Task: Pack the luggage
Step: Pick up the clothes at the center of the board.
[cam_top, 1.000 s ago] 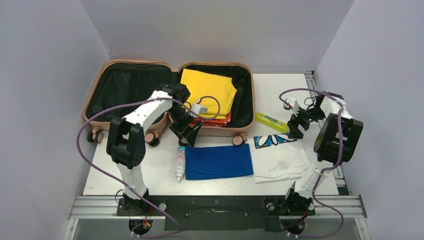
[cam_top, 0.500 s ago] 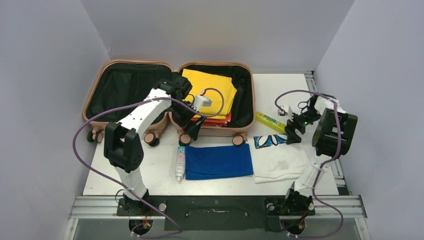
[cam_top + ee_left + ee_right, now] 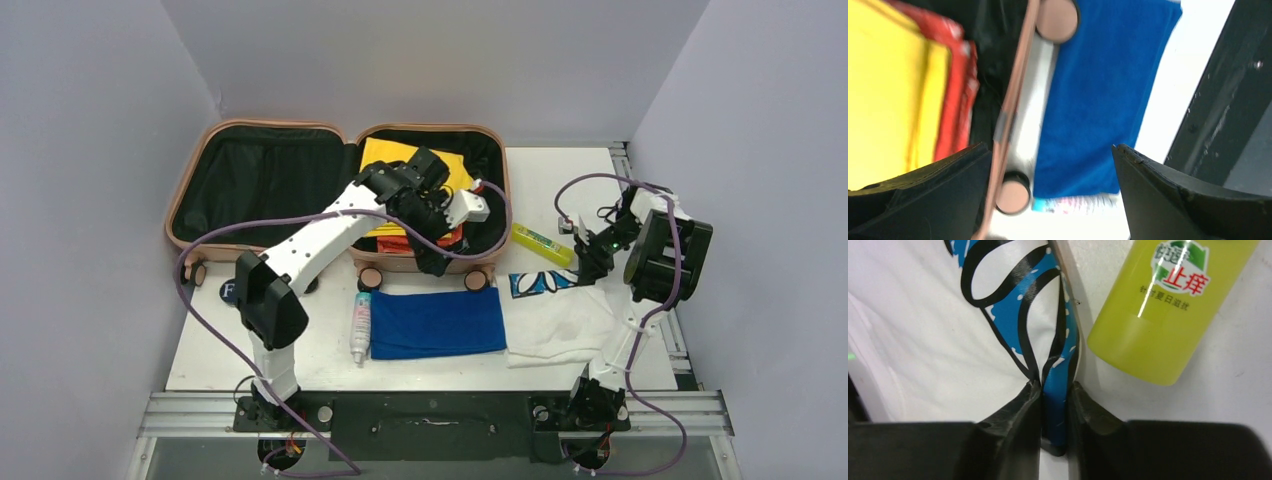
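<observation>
Luggage (image 3: 250, 180): lies open at the far side of the bench (image 3: 330, 350), with a yellow cloth (image 3: 385, 155) in its right half. Left hand (image 3: 1050, 150): above that half, spread wide, empty. Right hand (image 3: 1054, 390): right of the luggage, pinched on the edge of the white shirt (image 3: 560, 315). Risk: the shirt may unfold when lifted and drag the green bottle (image 3: 543, 245) lying beside it.

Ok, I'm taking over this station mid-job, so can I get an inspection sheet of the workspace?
Surface: white table, partly covered.
Job's things: luggage open flat at the far edge; yellow cloth over red cloth in its right half.
Clutter: blue towel, tube, white printed garment, yellow-green bottle.
Grippers: left gripper open above the luggage's near rim; right gripper shut on the garment's printed edge.
Cables: purple cables loop from both arms.
Surroundings: plain grey walls on three sides.
</observation>
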`<state>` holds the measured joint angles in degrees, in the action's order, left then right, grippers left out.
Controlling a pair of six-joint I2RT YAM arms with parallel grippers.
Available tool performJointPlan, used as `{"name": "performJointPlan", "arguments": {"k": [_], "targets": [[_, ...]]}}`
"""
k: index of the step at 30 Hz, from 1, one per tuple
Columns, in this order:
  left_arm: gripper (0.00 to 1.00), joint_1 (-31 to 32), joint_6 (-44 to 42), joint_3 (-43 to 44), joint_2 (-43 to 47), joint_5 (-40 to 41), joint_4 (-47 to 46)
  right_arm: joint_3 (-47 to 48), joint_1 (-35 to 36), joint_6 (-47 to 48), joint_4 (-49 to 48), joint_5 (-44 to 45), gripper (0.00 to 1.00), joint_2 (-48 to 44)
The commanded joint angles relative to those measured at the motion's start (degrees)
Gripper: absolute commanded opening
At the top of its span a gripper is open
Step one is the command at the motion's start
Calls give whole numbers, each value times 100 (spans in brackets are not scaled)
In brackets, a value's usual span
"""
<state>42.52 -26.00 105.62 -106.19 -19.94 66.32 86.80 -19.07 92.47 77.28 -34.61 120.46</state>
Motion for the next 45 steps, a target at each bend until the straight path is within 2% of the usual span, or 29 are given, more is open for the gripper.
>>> {"name": "performJointPlan", "arguments": {"k": [1,6,10,17,23,26,36,41,45], "targets": [[96,230,-227,1086,-684,-262,-350,-48,-56,36,291,435,6,286],[96,658,-573,2513,-1778,-562,-131,103,-284,-114,164,342,5,186],[96,1023,-1031,3070,-2408,-616,-244,-73,-525,-132,-134,331,5,-258],[96,1319,-1084,3139,-3099,-994,-1153,-909,-751,6,-700,456,5,-1123],[96,1311,-730,2516,-3095,-1501,-2893,-1903,-809,267,-1377,430,5,-2111],[96,1304,-784,2391,-3168,-1592,-3445,-2160,-869,389,-1606,201,5,-2439],[96,1145,-1374,2787,-3793,-2603,-3485,-2765,-1281,1082,-1800,-767,5,-3259],[96,1210,-1268,2655,-3952,-2483,-3673,-2973,-1500,1532,-1584,-1153,5,-3480],[96,1253,-858,2653,-4088,-2283,-4033,-3060,-1755,2065,-1217,-1434,5,-3537]]}}
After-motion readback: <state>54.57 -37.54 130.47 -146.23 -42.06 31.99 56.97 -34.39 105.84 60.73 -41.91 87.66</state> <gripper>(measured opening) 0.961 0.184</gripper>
